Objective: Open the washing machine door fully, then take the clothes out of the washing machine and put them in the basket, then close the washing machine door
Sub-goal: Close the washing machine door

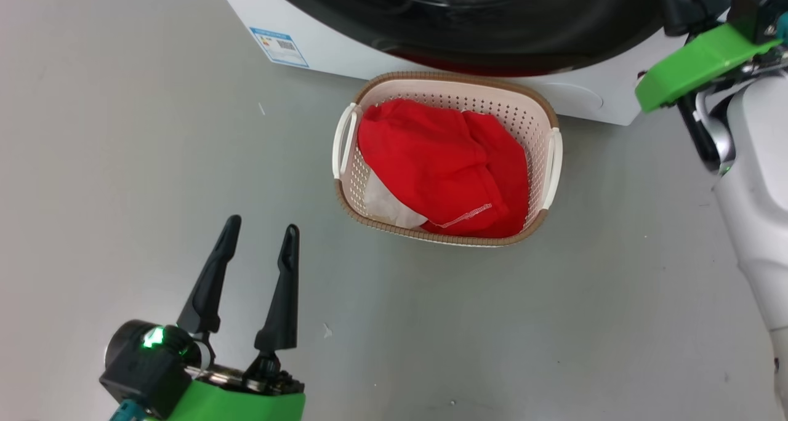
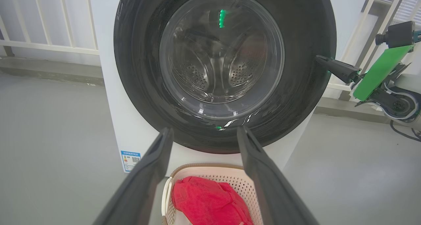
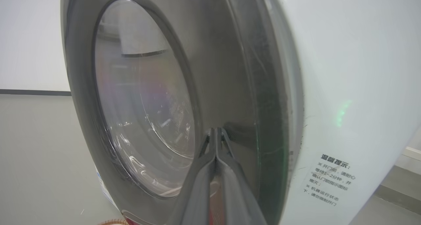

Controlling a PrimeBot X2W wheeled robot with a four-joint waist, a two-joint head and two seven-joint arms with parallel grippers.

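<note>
The white washing machine [image 1: 345,52] [image 2: 108,96] [image 3: 345,70] stands at the top of the head view. Its washing machine door [image 1: 523,33] [image 2: 141,70] [image 3: 230,70] lies flat against the front, and the steel drum shows through the glass. On the floor just before it sits the basket [image 1: 535,110] [image 2: 210,167] with the red clothes [image 1: 443,162] [image 2: 207,202] piled inside. My left gripper [image 1: 263,224] [image 2: 204,129] hangs open and empty, short of the basket. My right gripper [image 3: 216,130] [image 2: 318,58] is shut, its tips against the door's black rim at its right edge.
A blue label [image 1: 279,45] [image 2: 130,159] marks the washer's lower left corner, and a printed sticker [image 3: 329,182] is on its front. A white railing [image 2: 49,44] runs behind. Bare grey floor [image 1: 123,162] surrounds the basket. My white right arm [image 1: 757,193] fills the right edge.
</note>
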